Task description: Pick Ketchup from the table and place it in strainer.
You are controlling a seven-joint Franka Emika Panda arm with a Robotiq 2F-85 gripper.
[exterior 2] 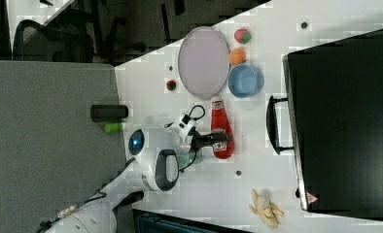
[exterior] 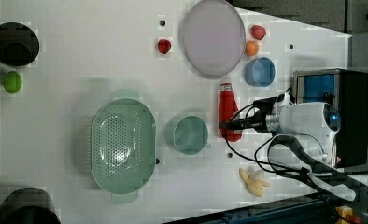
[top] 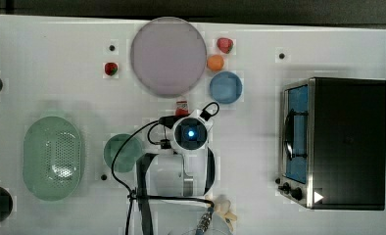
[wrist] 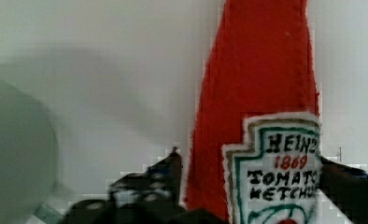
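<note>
White tabletop is seen throughout, with a black toaster oven (top: 348, 142) at the top view's right. The Ketchup (exterior: 227, 114) is laid flat near the centre of the left view, its white cap toward the lilac plate (exterior: 213, 37) above it and the green mug (exterior: 190, 135) just beside it on the left. The gripper (wrist: 247, 182) is positioned at the bottle's labelled body, a dark finger (wrist: 166, 175) seen on either side; whether the bottle is actually clamped cannot be told. The strainer (exterior: 122, 144) is found left of centre in the left view, well apart from the bottle.
</note>
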